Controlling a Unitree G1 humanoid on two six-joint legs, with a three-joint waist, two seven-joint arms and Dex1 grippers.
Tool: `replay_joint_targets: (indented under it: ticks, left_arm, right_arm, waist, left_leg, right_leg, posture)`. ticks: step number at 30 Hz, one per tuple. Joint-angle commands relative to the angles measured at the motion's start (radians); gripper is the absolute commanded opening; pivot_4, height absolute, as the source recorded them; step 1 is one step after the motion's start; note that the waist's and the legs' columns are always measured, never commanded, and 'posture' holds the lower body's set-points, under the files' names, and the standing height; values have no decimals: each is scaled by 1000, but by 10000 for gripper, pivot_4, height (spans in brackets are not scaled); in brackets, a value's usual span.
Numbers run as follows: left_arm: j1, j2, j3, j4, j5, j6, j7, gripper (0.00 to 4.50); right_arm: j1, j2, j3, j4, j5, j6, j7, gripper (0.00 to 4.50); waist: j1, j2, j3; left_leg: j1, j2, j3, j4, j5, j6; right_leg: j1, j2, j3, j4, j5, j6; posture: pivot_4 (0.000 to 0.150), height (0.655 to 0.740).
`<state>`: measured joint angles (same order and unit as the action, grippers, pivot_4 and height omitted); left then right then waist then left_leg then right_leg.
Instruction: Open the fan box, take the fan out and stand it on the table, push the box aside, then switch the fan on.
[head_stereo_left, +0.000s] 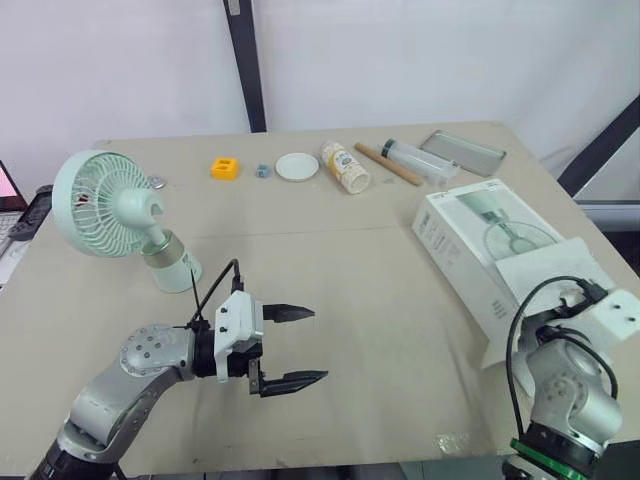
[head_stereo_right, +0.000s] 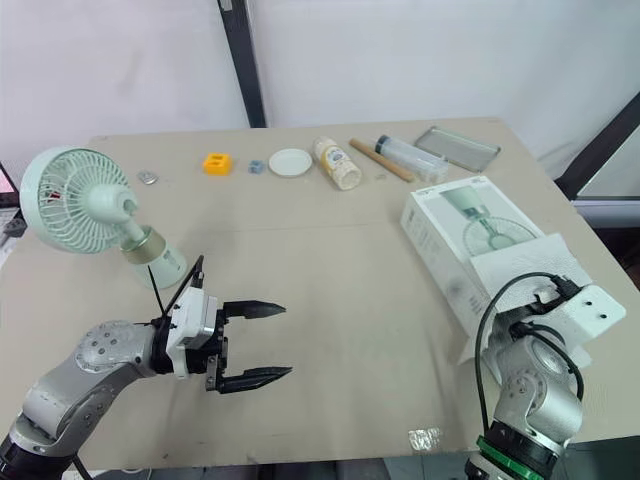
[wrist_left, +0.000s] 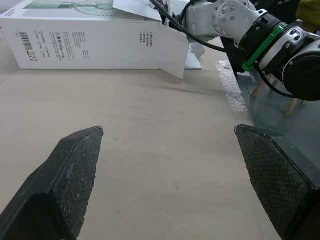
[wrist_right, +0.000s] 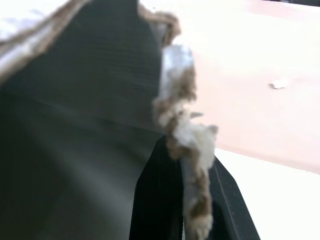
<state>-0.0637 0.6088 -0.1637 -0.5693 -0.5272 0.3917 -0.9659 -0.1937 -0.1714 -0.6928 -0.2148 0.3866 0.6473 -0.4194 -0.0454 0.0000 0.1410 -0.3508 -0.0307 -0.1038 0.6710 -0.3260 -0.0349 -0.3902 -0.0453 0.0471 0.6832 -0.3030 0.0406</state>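
- Mint-green plastic desk fan (head_stereo_left: 100, 205) has the left gripper (head_stereo_left: 320, 345) as its nearer arm. That gripper hovers nearer than the fan and to its right, black fingers spread wide and empty.
- Right gripper (wrist_right: 190, 160), well right of the fan, pinches the torn flap of the white cardboard fan box (head_stereo_left: 470, 240).
- Fan stands upright on the beige table (head_stereo_left: 350, 270), farther off and left of the open fingers, its neck tilted.
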Motion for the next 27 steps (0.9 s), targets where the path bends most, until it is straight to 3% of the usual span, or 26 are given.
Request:
replay_joint_targets:
  ticks: [1, 2, 5, 8, 13, 17, 27]
  left_arm:
    - [-3, -3, -6, -31, 1, -13, 6, 45000]
    - [-2, -3, -6, -31, 2, -15, 7, 45000]
    - [1, -6, -9, -27, 6, -19, 9, 45000]
    - [1, -9, -15, -18, 12, -29, 6, 45000]
    - [-1, -16, -23, -1, 23, -45, 0, 45000]
    - [9, -18, -28, 14, 30, -66, -6, 45000]
    - [2, -23, -41, 46, 47, -102, -22, 45000]
  right_arm:
    - [16, -35, 3, -28, -10, -4, 27, 1187]
    - [25, -44, 5, -23, -11, -7, 41, 1187]
    - [58, -91, 28, -14, -15, -4, 106, 8644]
    - [92, -136, 41, -10, -22, 1, 160, 24291]
    - [142, -186, 31, -4, -32, -26, 226, 43404]
    - [188, -238, 31, 11, -38, -69, 316, 44386]
    - [282, -454, 111, 155, -59, -272, 734, 44386]
  waist:
    - [0, 0, 0]
    - [0, 0, 0]
    - [0, 0, 0]
    - [0, 0, 0]
    - [0, 0, 0]
    - [0, 0, 0]
    - [0, -1, 1]
  left_leg:
    - [0, 0, 0, 0, 0, 0]
    - [0, 0, 0, 0, 0, 0]
    - [0, 0, 0, 0, 0, 0]
    - [0, 0, 0, 0, 0, 0]
    - [0, 1, 2, 0, 0, 0]
    - [0, 1, 2, 0, 0, 0]
    - [1, 3, 5, 0, -1, 2]
  right_leg:
    - [0, 0, 0, 0, 0, 0]
    - [0, 0, 0, 0, 0, 0]
    - [0, 0, 0, 0, 0, 0]
    - [0, 0, 1, 0, 0, 0]
    - [0, 2, 2, -1, 0, 0]
    - [0, 2, 3, -1, 0, 0]
    - [1, 6, 8, -2, -1, 1]
  posture:
    - [1500, 7400]
    - [1500, 7400]
    - [1500, 7400]
    - [1500, 7400]
    - [1500, 7400]
    - [1500, 7400]
    - [1500, 7400]
